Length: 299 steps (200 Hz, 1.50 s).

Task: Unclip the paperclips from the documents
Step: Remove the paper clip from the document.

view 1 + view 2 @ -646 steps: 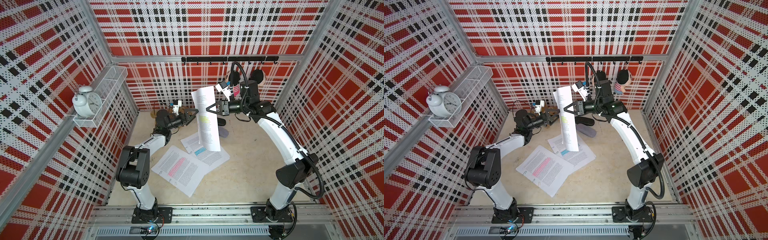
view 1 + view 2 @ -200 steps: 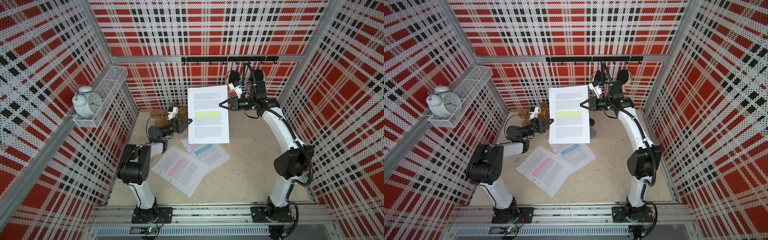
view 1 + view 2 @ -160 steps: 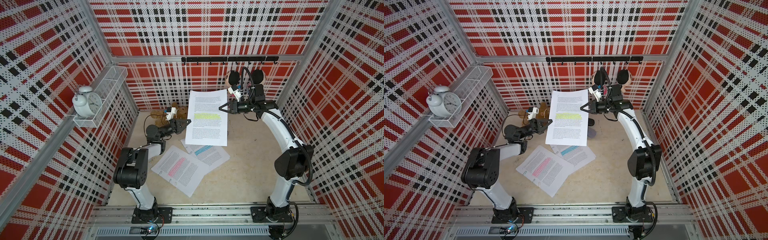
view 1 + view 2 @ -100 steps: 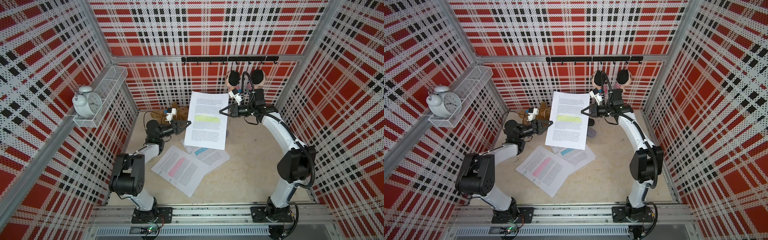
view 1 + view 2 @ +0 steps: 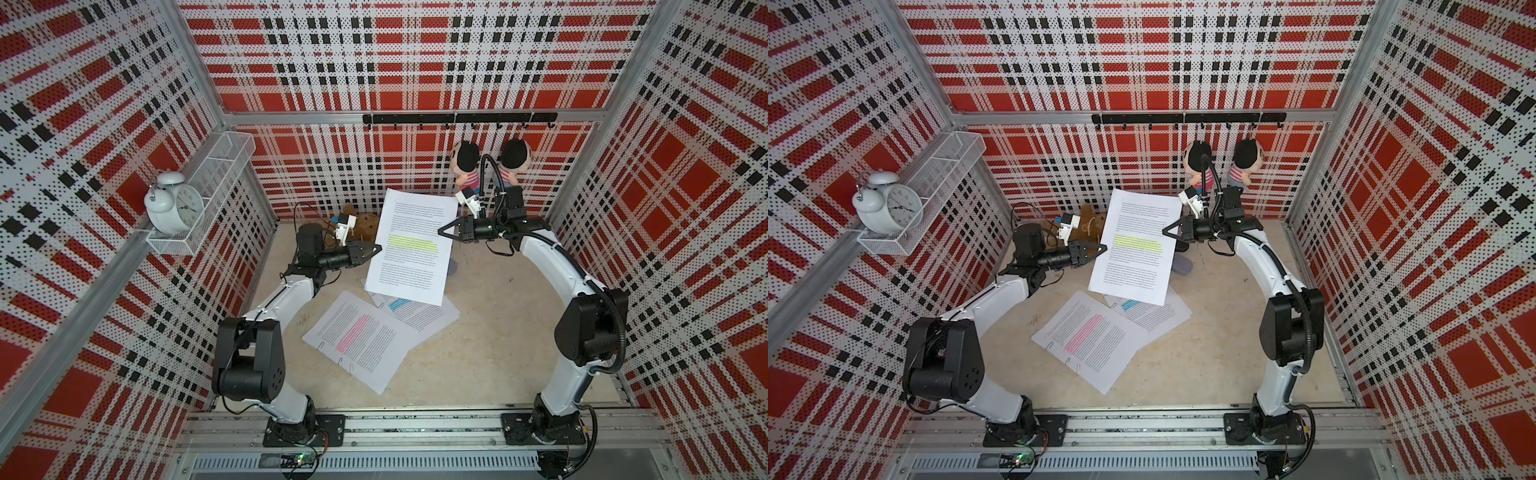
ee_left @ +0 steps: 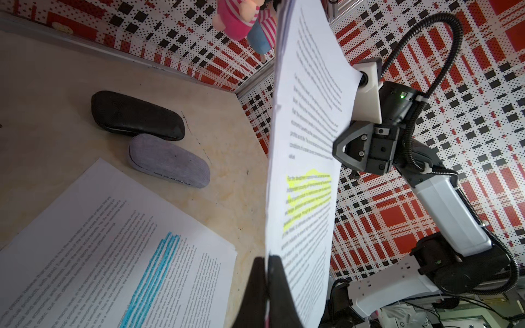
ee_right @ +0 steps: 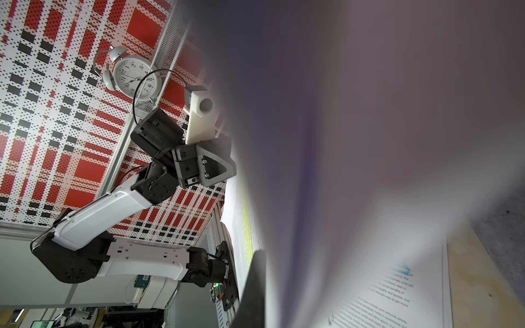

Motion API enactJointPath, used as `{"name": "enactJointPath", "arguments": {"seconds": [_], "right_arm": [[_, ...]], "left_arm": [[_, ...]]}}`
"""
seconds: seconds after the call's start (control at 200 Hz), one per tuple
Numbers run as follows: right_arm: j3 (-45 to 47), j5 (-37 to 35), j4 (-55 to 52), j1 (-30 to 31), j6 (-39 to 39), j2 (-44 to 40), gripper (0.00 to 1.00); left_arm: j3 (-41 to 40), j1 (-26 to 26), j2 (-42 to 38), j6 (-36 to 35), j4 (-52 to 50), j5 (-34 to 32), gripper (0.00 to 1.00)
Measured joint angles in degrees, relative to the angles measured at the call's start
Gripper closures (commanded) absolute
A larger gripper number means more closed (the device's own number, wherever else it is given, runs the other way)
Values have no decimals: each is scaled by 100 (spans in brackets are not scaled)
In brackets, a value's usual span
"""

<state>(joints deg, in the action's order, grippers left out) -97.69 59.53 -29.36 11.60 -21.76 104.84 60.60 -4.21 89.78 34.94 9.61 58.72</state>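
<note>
The yellow-marked document (image 5: 409, 249) hangs in the air above the table (image 5: 478, 353), gripped at two opposite side edges. The left gripper (image 5: 380, 248) is clamped on one edge. In the left wrist view its fingers (image 6: 255, 289) are pressed together with the paper edge running in between them, and the picture cuts them off lower down. The right gripper (image 5: 439, 230) is clamped on the opposite edge. In the right wrist view only one dark finger (image 7: 252, 284) shows, because the sheet, close to the lens and blurred, covers most of that picture. Whether a clip sits inside either pinch cannot be told. The pink-marked document (image 5: 361, 340) lies flat on the table, nearer the arm bases, and overlaps a corner of the blue-marked document (image 5: 419, 313). The far end of the blue-marked document is hidden under the raised sheets in both top views. Three paperclips (image 5: 352, 368) sit along one edge of the pink-marked document; they are too small for their colours to be made out. A black case (image 6: 136, 116) and a grey case (image 6: 169, 162) lie just beside each other on the table beyond the papers. In a top view only one end of the grey case (image 5: 1182, 265) shows past the raised sheets.
</note>
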Motion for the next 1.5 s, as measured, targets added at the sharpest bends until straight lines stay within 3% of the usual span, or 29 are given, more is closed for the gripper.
{"name": "enactJointPath", "arguments": {"seconds": [1.147,1.313,1.388,1.498], "right_arm": [[1781,601,1545,-20,-326,-291,100],[2083,-114,1766,-1279,-343,-437,100],[2173,-350,1827,-1626,-341,-437,100],[2306,-442,1860,-1519,-341,-437,100]], "left_arm": [[-125,446,-553,-1049,-1869,57,96],[-483,1784,-684,-1071,-2234,-1025,97],[-570,1853,-693,-1067,-2339,-1263,99],[-629,1762,-743,-1067,-2426,-1453,100]]}}
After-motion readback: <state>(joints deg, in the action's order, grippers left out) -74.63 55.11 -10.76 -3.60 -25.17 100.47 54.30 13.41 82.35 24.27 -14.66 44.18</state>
